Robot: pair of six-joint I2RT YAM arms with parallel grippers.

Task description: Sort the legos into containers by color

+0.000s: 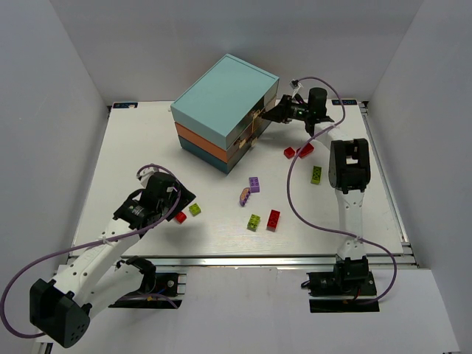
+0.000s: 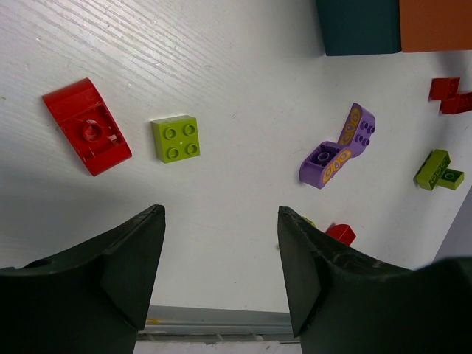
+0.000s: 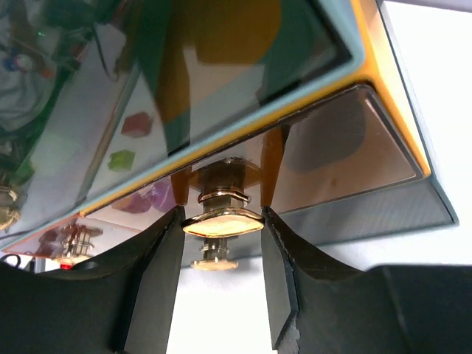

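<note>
From above, the chest point(image 1: 221, 99) sits askew at the far middle of the surface point(image 1: 133, 147), with light teal, orange and dark teal drawers stacked top to bottom. Its knobbed front faces right and somewhat toward the arms. All the drawers look closed, so what they contain is hidden. The right jaws are at that front and the right arm point(image 1: 346, 166) reaches over from the right. The bricks lie loose on the surface: two red point(image 1: 297, 152) just right of the chest, a green one point(image 1: 316, 174) nearer, two purple point(image 1: 249, 190) in the middle, and a yellow-green point(image 1: 254, 221) beside a red point(image 1: 273, 220) nearer still. Another red point(image 1: 181, 217) and yellow-green point(image 1: 195, 209) lie by the left jaws, partly covered by the left arm point(image 1: 147, 206). In the left wrist view the left jaws stand wide with nothing between them, above bare surface. Beyond them a curved red brick point(image 2: 87, 127) lies slantwise, its long axis from upper left to lower right, next to a square yellow-green one point(image 2: 175, 138), studs up. A purple pair point(image 2: 338, 147) slants the other way, and a red brick point(image 2: 341, 233) is half hidden behind the right finger. In the right wrist view the right jaws flank a brass knob point(image 3: 223, 221) closely on a mirror-like drawer front point(image 3: 332, 169). I cannot tell whether they press it.
</note>
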